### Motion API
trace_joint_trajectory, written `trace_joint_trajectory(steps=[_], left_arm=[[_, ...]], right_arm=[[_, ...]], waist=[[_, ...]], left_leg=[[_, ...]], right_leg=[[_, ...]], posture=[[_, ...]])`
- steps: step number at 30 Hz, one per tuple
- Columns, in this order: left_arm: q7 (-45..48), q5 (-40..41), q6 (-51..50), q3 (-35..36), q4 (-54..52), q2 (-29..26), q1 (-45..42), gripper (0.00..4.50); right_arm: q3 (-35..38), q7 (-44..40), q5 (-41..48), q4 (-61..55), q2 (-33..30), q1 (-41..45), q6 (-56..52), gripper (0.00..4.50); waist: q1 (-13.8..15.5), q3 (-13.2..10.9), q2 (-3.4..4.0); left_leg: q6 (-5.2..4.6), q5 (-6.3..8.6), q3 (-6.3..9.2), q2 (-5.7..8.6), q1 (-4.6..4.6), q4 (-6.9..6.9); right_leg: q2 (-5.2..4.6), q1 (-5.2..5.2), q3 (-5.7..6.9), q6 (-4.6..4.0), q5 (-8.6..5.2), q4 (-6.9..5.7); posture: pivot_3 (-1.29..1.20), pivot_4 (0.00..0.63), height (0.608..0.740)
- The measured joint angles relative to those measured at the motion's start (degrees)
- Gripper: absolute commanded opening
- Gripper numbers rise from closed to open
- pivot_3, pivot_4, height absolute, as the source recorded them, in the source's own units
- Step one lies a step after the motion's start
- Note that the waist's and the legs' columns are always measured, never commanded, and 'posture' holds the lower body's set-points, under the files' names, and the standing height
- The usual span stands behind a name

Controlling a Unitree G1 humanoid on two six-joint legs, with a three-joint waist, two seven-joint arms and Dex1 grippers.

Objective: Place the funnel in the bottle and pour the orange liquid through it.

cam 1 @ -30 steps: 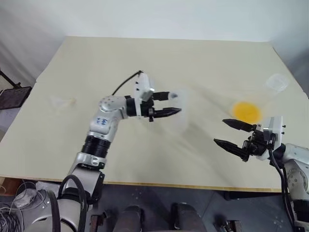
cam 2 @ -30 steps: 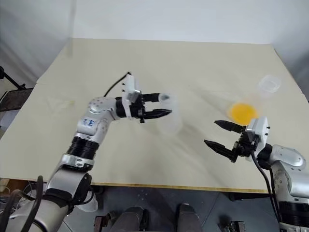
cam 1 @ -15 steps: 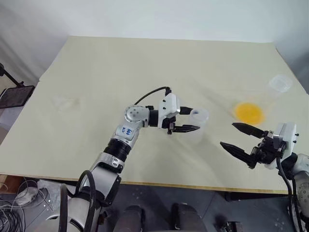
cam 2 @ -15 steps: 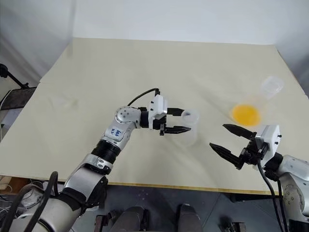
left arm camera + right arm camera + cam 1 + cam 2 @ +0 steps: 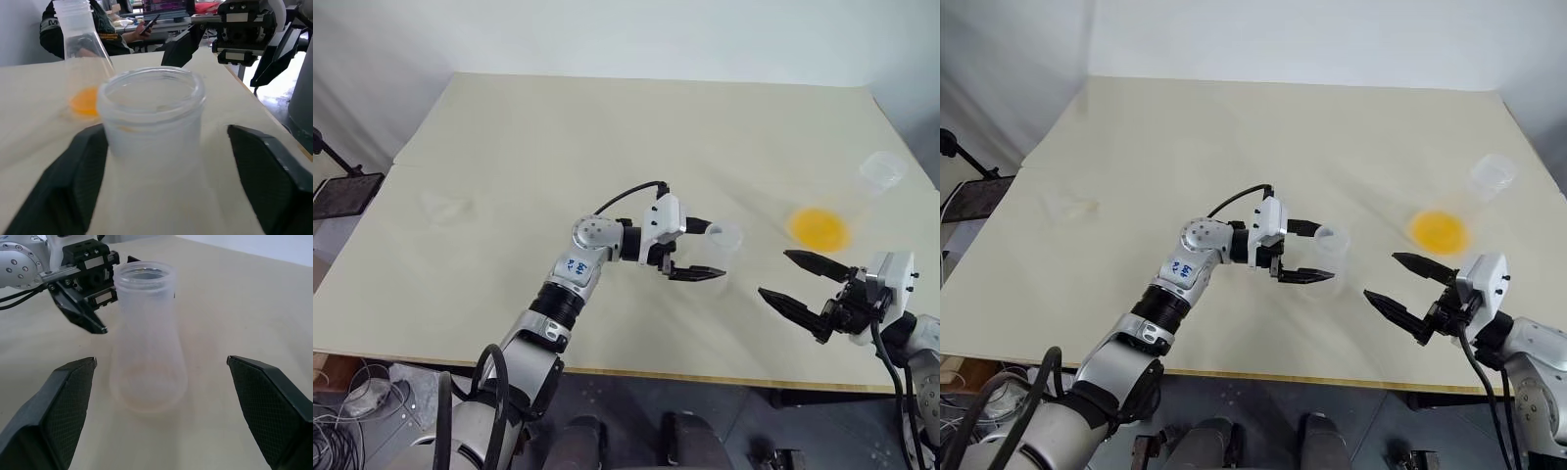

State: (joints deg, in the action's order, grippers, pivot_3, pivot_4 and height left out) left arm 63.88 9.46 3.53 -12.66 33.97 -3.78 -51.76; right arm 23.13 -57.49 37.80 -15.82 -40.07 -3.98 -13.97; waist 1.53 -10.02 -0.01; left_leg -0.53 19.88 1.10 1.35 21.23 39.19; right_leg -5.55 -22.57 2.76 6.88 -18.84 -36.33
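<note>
**A:** Where do we stand? Our left gripper [image 5: 704, 251] has its two black fingers spread wide on either side of the bottle [image 5: 722, 257], and in the left wrist view we see a clear gap between the right-hand finger and the glass. So we read the bottle as standing free on the table [image 5: 607, 137], not clamped.

**B:** Agreed. Our right gripper [image 5: 799, 282] is also spread apart and empty, a little way off from the bottle on the side opposite the left gripper, fingers aimed toward it.

**A:** Then the bottle looks placed. What is left?

**B:** Nearly everything, we'd judge. Nothing sits in the bottle's mouth, so the funnel is not in yet. We think the faint clear shape far out behind our left arm may be the funnel [image 5: 443, 208], but we cannot tell for certain. The orange liquid [image 5: 818, 227] lies unpoured in the base of the second flask [image 5: 876, 179], just beyond the right gripper.

**A:** And the bottle's orientation?

**B:** Upright: long axis vertical, wide base on the table, open neck pointing up, ready to take a funnel stem.
</note>
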Motion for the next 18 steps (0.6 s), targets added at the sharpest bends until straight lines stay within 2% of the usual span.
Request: trace_joint_trajectory(steps=[8, 18], left_arm=[[-0.2, 1.7, -4.5, 1.6, -4.4, -1.3, 0.6, 4.48], [-2.6, 1.8, -6.1, 2.9, -3.5, -0.8, 0.7, 4.48]], right_arm=[[0.0, -0.1, 0.0, 0.3, -0.1, 1.6, 0.0, 4.50], [-0.2, -0.6, -0.4, 1.4, -0.1, 3.2, 0.0, 4.50]], waist=[[0.0, 0.0, 0.00], [0.0, 0.0, 0.00]], left_leg=[[0.00, 0.00, 0.01, 0.00, 0.00, 0.01], [0.00, 0.00, 0.01, 0.01, 0.00, 0.01]], right_leg=[[-0.01, 0.00, -0.01, 0.00, 0.00, -0.02], [-0.01, 0.00, -0.01, 0.00, 0.00, -0.04]], posture=[[0.00, 0.150, 0.740], [0.00, 0.150, 0.740]])
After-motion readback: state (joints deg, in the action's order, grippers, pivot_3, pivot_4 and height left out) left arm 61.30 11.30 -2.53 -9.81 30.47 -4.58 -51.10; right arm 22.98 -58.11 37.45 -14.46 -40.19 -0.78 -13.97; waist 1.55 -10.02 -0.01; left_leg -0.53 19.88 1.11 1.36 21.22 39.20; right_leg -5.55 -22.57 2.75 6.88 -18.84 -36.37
